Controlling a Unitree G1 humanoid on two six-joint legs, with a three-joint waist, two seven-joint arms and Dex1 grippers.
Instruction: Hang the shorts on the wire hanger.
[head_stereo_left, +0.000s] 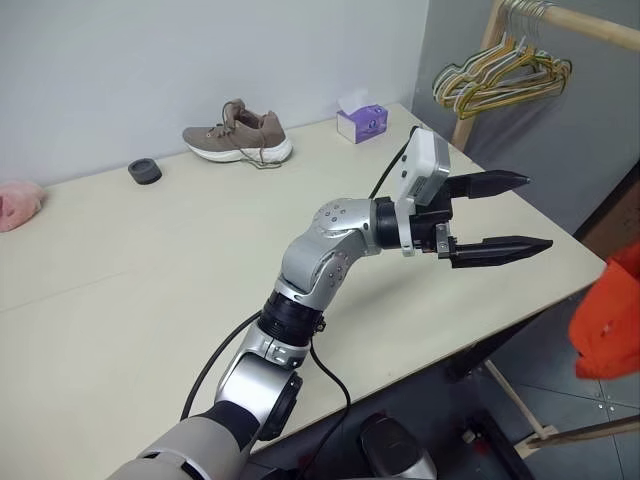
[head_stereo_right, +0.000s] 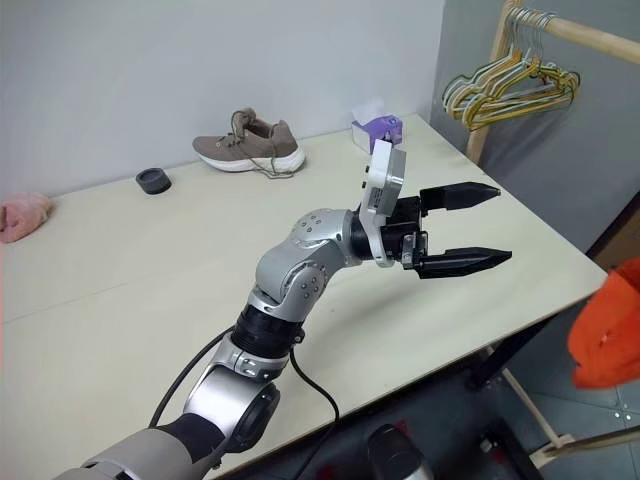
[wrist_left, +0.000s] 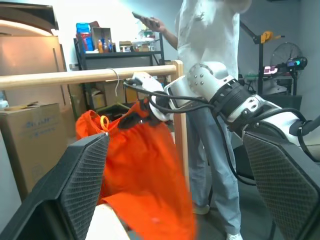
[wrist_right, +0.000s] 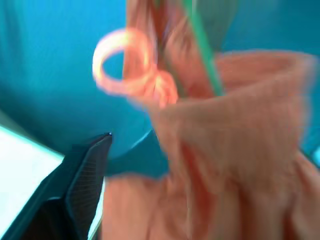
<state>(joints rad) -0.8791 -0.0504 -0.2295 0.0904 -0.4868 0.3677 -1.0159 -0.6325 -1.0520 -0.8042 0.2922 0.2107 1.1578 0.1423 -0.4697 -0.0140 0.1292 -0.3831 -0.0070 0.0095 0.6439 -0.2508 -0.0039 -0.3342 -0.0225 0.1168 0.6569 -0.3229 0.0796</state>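
The left gripper (head_stereo_left: 520, 215) is held out over the right part of the pale worktop (head_stereo_left: 120, 280), its jaws spread wide with nothing between them, pointing toward the worktop's right edge. Just past that edge, the bright orange shorts (head_stereo_left: 610, 315) hang in the air below the level of the wooden rail (head_stereo_left: 575, 25).

In the left wrist view the shorts (wrist_left: 145, 165) hang beneath the wooden rail (wrist_left: 85, 76), with a thin wire hook (wrist_left: 118, 82) curving over it; this looks to be the wire hanger, though its lower part is hidden in the fabric. The right gripper (wrist_left: 137, 117) is at the top of the shorts, by the gathered waistband; from this view I cannot tell whether its jaws are apart or whether they have hold of the cloth. The right wrist view is blurred: it shows one dark finger (wrist_right: 82, 185) beside the bunched waistband and a looped drawstring (wrist_right: 125, 62), with the finger apparently just clear of the fabric.

A person (wrist_left: 210, 45) in a white top and jeans stands behind the rail.

On the worktop, well apart from the left gripper, lie a brown shoe (head_stereo_left: 238, 135), a purple tissue box (head_stereo_left: 362, 122), a small black round object (head_stereo_left: 145, 172) and a pink fluffy cloth (head_stereo_left: 18, 204) at the far left edge. A bunch of yellow and green hangers (head_stereo_left: 500, 75) hangs on the rail.
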